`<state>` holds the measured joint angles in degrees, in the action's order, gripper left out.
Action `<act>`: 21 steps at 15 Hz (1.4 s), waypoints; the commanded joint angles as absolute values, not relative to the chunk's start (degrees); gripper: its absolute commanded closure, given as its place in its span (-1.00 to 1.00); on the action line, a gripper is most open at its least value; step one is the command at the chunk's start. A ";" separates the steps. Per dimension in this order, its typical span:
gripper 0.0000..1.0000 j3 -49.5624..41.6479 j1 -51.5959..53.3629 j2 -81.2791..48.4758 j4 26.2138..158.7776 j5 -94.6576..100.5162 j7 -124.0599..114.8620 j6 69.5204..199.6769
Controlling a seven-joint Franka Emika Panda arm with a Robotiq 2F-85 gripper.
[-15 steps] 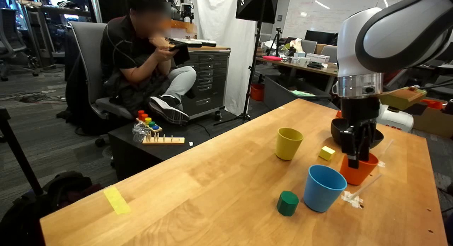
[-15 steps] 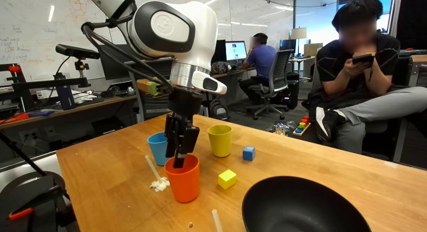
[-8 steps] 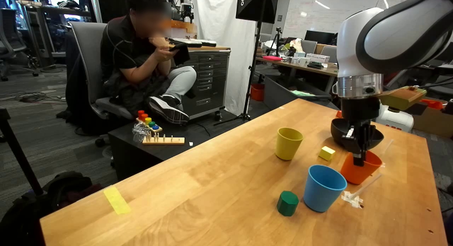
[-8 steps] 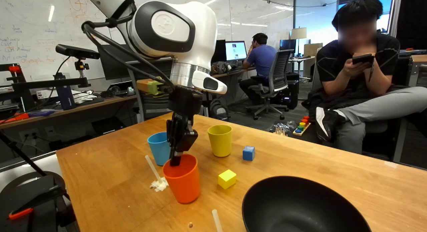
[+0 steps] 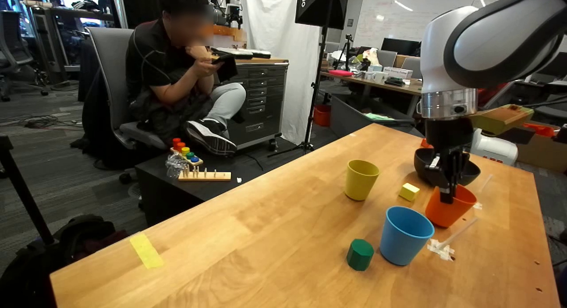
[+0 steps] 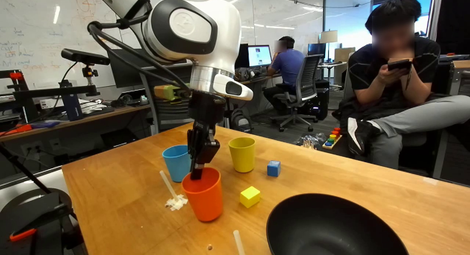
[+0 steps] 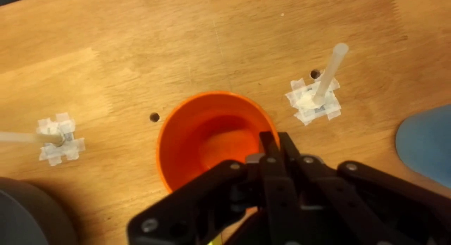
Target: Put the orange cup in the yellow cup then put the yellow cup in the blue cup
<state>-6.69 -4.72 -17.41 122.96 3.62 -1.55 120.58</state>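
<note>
My gripper [image 7: 277,133] is shut on the near-side rim of the orange cup [image 7: 208,132], one finger inside and the other outside the wall. In both exterior views the orange cup [image 5: 448,216] leans slightly; whether its base touches the table I cannot tell. The yellow cup [image 6: 242,156] stands upright and empty-handed space separates it from my gripper [image 6: 196,174]. Upright too is the blue cup [image 5: 404,240], close beside the orange one; in the wrist view part of the blue cup [image 7: 426,146] shows at the right edge.
A wide black bowl [image 6: 330,222] lies near the orange cup. A small yellow block [image 6: 250,197], a blue block [image 6: 273,168] and a green block [image 5: 360,255] sit on the table. Two pale sticks are taped upright; one stick [image 7: 331,72] stands close to the orange cup.
The fingers have come together on the orange cup's wall. The cup has tipped slightly, and the gripper and cup have moved a little. The other cups have not moved.
</note>
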 commanded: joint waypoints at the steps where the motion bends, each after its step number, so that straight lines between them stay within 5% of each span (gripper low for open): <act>1: 0.97 -6.46 -5.88 -16.20 118.29 0.41 -2.27 113.71; 9: 0.97 -6.32 -6.33 -12.37 101.78 -2.91 -2.79 97.33; 21: 0.97 -4.50 -6.27 -27.21 69.40 -8.15 -5.82 87.58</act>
